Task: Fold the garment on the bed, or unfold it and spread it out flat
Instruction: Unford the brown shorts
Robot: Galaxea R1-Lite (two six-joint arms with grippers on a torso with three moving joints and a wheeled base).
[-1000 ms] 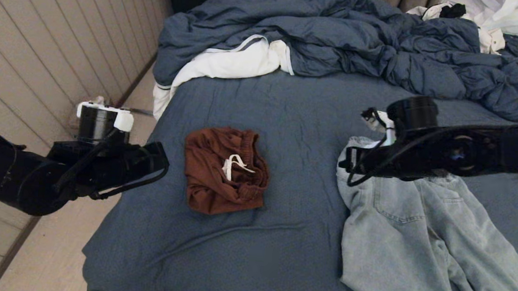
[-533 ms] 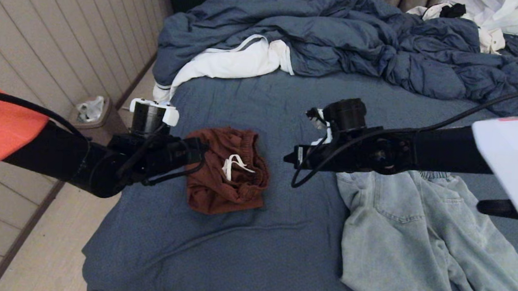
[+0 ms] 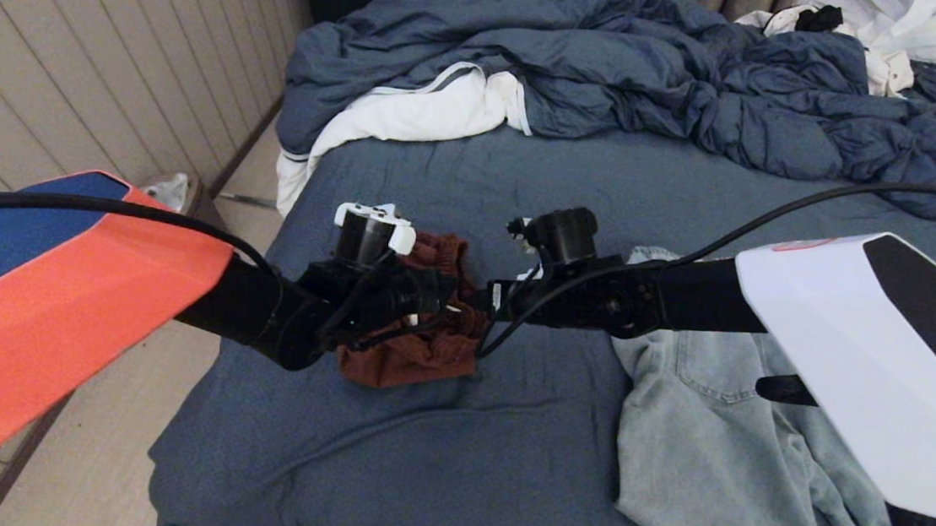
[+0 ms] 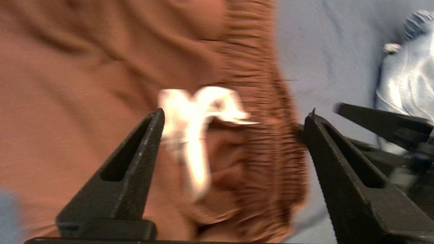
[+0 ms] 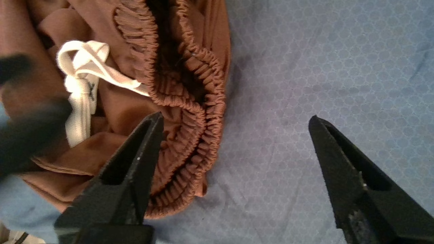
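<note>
Crumpled brown shorts [image 3: 417,356] with a white drawstring [image 5: 81,78] lie on the slate-blue sheet of the bed [image 3: 501,469], left of its middle. My left gripper [image 3: 439,299] hovers open over the shorts; in its wrist view [image 4: 234,113] the drawstring [image 4: 196,112] and elastic waistband sit between its fingers. From the other side my right gripper [image 3: 488,299] is open at the shorts' right edge. In the right wrist view [image 5: 235,117] one finger is over the waistband [image 5: 190,112] and the other over bare sheet. Neither holds cloth.
Pale denim trousers [image 3: 722,455] lie spread on the bed's right side, under my right arm. A rumpled blue duvet [image 3: 621,64] and white linens [image 3: 413,114] fill the far end. A panelled wall [image 3: 71,50] and floor strip run along the left.
Both arms have swung inward from the sides and now meet above the brown shorts. The shorts and the denim trousers have not moved.
</note>
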